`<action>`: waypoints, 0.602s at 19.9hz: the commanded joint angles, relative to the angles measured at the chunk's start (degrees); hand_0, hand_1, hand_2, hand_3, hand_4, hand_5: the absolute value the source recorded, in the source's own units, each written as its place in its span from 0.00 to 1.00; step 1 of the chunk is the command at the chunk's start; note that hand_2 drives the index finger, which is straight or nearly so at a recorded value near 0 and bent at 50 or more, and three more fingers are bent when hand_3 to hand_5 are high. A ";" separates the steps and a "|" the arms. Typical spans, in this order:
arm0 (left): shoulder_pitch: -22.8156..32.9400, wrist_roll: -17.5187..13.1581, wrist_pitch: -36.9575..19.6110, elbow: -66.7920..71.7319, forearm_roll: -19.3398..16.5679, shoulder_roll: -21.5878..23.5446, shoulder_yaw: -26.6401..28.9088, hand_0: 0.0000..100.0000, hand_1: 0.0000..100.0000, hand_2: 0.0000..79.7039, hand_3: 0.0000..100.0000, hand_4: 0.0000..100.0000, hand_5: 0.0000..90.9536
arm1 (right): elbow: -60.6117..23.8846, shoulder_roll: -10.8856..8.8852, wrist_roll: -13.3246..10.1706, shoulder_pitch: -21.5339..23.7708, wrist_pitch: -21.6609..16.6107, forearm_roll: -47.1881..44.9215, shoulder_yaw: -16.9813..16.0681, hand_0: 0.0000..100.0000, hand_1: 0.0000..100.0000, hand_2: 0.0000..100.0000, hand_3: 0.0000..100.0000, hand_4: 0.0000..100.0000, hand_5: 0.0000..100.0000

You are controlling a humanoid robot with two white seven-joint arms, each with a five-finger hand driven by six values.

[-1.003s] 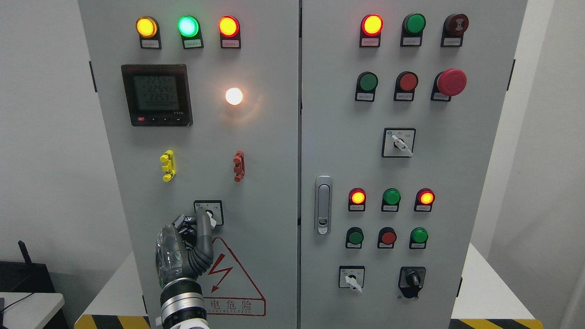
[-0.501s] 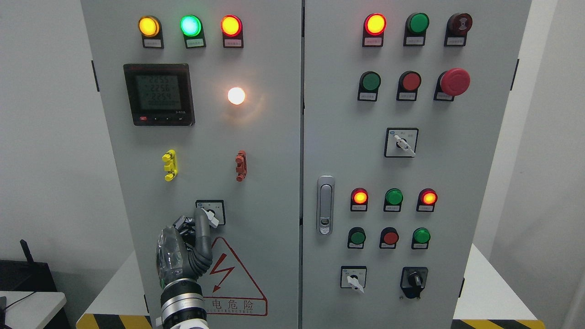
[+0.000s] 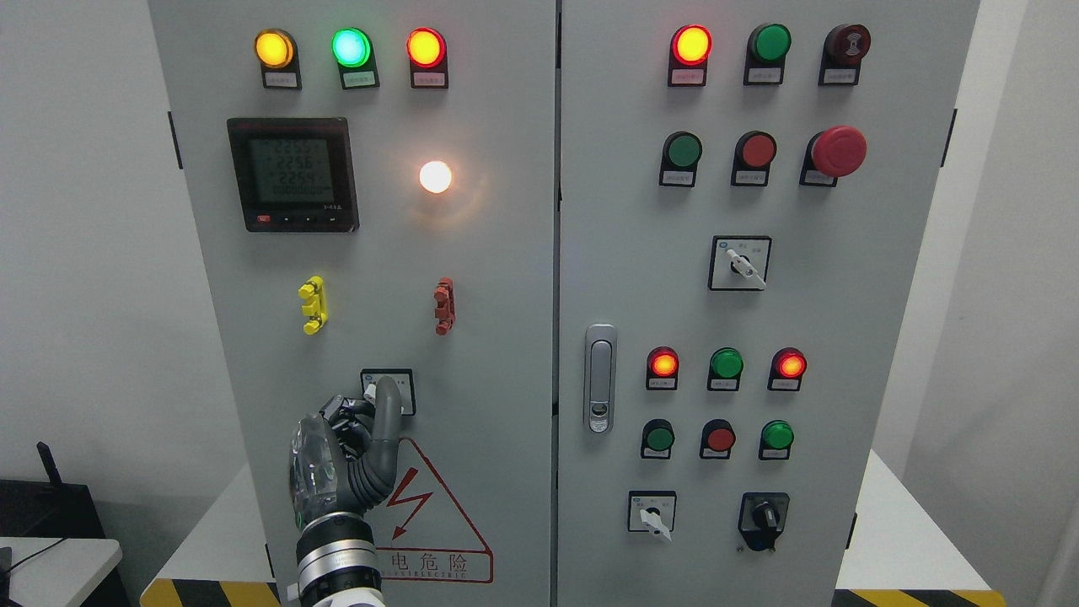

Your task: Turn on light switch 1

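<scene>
Light switch 1 is a small rotary selector on a white square plate (image 3: 406, 386) low on the left cabinet door (image 3: 489, 278). My left hand (image 3: 371, 401) comes up from the bottom edge and is on it. A long grey finger (image 3: 387, 405) lies over the knob, and the other fingers (image 3: 344, 415) are curled just left of it. A bit of the white knob pointer (image 3: 369, 390) shows between them; the rest of the knob is hidden. The round white lamp (image 3: 435, 177) above is lit. The right hand is out of view.
The left door carries a digital meter (image 3: 292, 174), three lit indicator lamps (image 3: 351, 47), a yellow clip (image 3: 312, 305) and a red clip (image 3: 443, 306). The right door holds a handle (image 3: 599, 378), buttons, a red emergency stop (image 3: 839, 151) and more selectors. A hazard sticker (image 3: 434, 527) sits under my hand.
The long finger has moved right and up over the knob. The white pointer, seen at the knob's lower right before, now shows at its upper left. The lamp stays lit.
</scene>
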 commanded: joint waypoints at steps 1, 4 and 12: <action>0.53 -0.11 -0.02 -1.41 -0.02 -0.04 0.41 0.20 0.20 0.78 1.00 0.96 0.94 | 0.00 0.06 -0.01 -0.01 0.05 0.26 1.32 0.12 0.39 0.00 0.00 0.00 0.00; 1.41 -0.20 -0.11 -1.94 -0.02 0.04 0.67 0.18 0.20 0.78 1.00 0.96 0.94 | 0.00 -0.02 -0.01 -0.01 0.05 0.26 1.32 0.12 0.39 0.00 0.00 0.00 0.00; 4.92 -5.20 -1.25 -6.16 -0.29 0.31 3.57 0.00 0.21 0.77 1.00 0.96 0.94 | 0.00 -0.02 -0.01 0.08 0.05 0.26 1.32 0.12 0.39 0.00 0.00 0.00 0.00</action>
